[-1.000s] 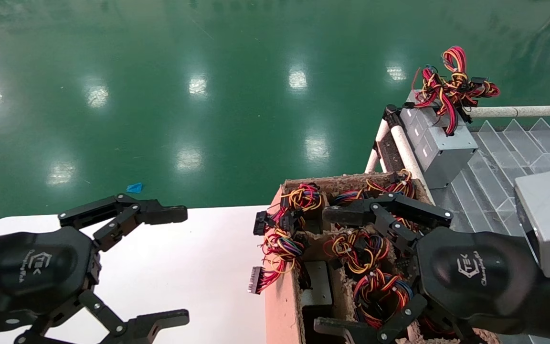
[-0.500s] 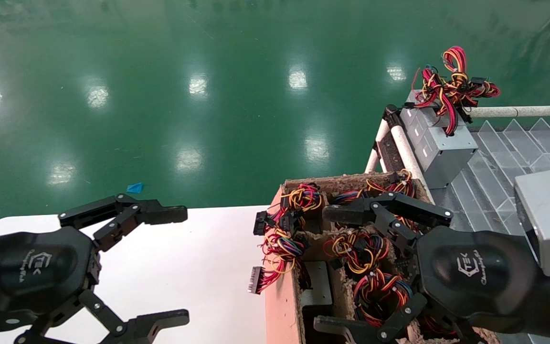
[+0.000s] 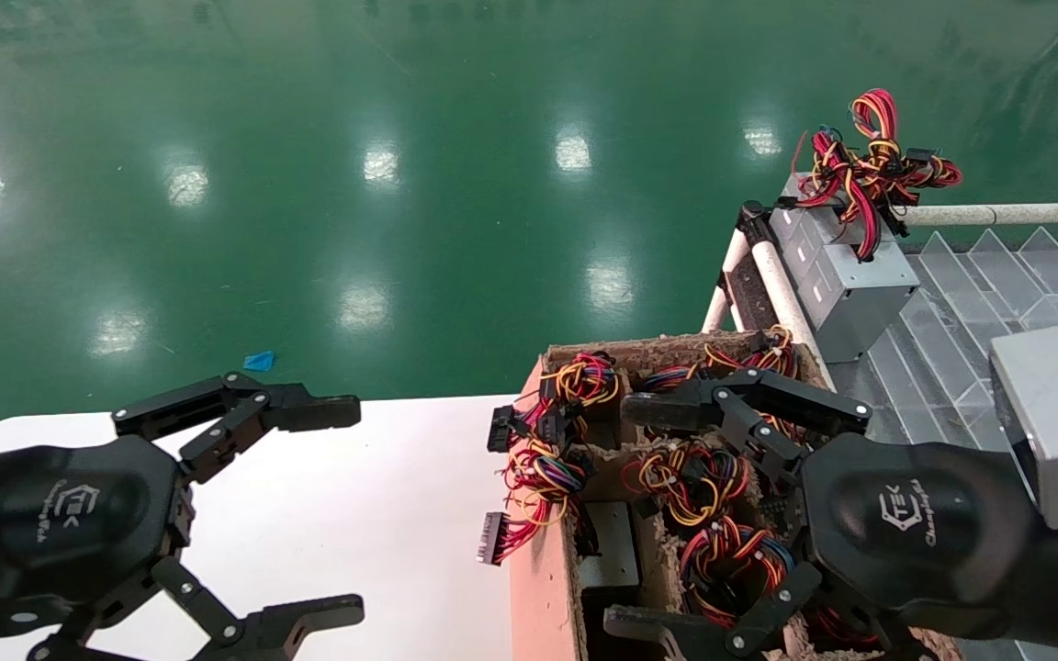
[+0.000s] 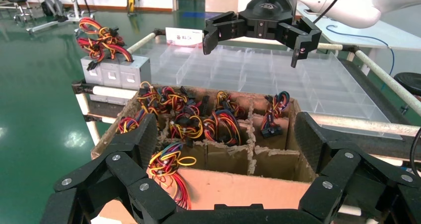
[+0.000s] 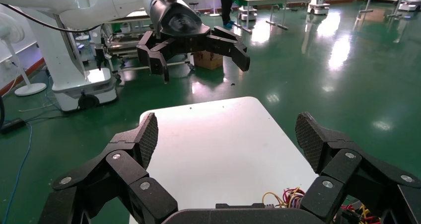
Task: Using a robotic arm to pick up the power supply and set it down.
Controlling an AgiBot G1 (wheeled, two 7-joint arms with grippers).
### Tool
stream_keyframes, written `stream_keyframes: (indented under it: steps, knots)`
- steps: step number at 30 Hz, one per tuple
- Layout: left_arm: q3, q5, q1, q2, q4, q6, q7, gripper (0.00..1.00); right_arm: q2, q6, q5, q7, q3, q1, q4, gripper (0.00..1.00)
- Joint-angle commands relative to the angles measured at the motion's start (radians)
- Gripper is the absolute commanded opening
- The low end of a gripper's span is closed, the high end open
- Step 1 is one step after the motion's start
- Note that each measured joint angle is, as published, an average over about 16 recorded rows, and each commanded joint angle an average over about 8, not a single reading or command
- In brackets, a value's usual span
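Several power supplies stand in a divided cardboard box [image 3: 540, 569], mostly buried under red, yellow and black wire bundles [image 3: 687, 477]; the grey top of one [image 3: 610, 543] shows. Another power supply [image 3: 846, 285] rests on the rack at the far right, its wires [image 3: 871, 165] piled on top. My right gripper [image 3: 639, 519] hovers open above the box, touching nothing. My left gripper [image 3: 338, 510] is open over the white table [image 3: 400, 477], holding nothing. The left wrist view shows the box [image 4: 238, 184] beyond my open left gripper [image 4: 226, 139], and the right gripper [image 4: 260, 28] farther off.
A rack of clear plastic dividers [image 3: 979, 303] with white pipe rails [image 3: 1007, 214] lies right of the box. Loose connectors [image 3: 492, 537] hang over the box's left wall onto the table. Green floor [image 3: 400, 184] lies beyond the table edge. In the right wrist view the table [image 5: 218, 159] is bare but for wires at its near edge.
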Motion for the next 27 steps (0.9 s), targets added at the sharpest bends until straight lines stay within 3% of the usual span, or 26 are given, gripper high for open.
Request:
stream_keyframes:
  steps: [1, 27]
  knots:
    - [0.000, 0.000, 0.000, 0.000, 0.000, 0.000, 0.000, 1.00, 0.000, 0.000, 0.000, 0.000, 0.000, 0.000, 0.000, 1.00]
    - [0.000, 0.000, 0.000, 0.000, 0.000, 0.000, 0.000, 1.00, 0.000, 0.000, 0.000, 0.000, 0.000, 0.000, 0.000, 1.00]
